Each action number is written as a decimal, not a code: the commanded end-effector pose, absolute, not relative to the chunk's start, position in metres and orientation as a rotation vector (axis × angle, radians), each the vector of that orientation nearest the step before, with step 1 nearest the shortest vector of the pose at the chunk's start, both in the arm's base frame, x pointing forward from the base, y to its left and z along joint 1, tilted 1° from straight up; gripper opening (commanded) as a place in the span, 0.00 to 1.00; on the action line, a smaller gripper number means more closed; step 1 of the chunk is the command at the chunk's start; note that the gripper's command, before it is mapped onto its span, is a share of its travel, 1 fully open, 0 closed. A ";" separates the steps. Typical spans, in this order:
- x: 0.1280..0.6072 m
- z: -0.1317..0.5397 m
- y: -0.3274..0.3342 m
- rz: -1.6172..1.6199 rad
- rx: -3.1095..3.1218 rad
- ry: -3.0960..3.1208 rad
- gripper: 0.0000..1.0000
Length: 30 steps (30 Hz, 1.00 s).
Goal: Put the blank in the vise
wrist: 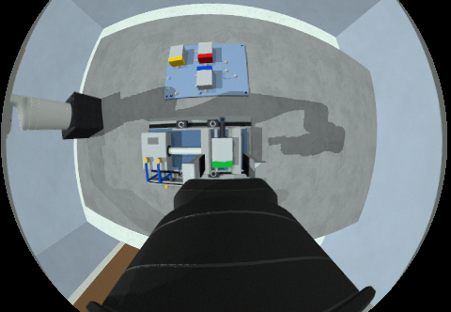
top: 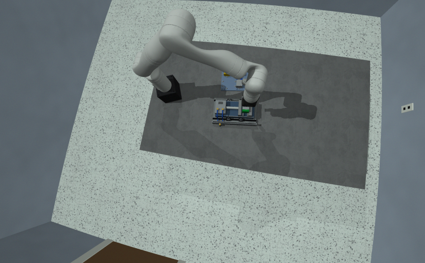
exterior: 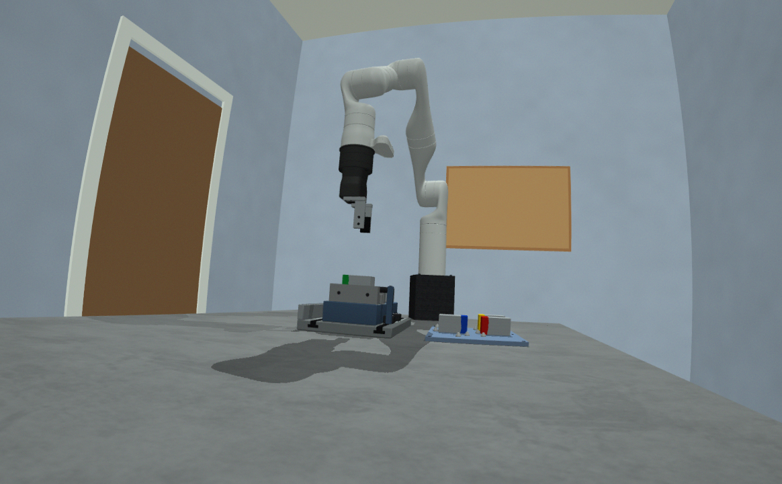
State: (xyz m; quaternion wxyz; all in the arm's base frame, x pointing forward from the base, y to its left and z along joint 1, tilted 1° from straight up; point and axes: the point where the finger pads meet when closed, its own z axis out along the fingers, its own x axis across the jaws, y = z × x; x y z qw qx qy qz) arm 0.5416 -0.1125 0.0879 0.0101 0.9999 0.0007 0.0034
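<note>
While my claw (exterior: 362,230) (wrist: 224,162) is hovering spread wide, the green-ended block (top: 245,109) (exterior: 359,280) (wrist: 222,151) is lying below it in the vise (top: 220,112) (exterior: 353,312) (wrist: 156,149).

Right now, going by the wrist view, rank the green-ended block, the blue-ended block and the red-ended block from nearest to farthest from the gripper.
1. Green-ended block: in the vise, just below the open gripper.
2. Blue-ended block: on the plate, on its vise side.
3. Red-ended block: on the plate, beyond the blue-ended one.
</note>
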 end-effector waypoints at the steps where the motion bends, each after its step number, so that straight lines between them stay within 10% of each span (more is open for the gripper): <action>1: 0.542 0.088 -0.113 0.013 3.121 0.002 1.00; 30: 0.541 0.080 -0.113 0.013 3.121 0.002 1.00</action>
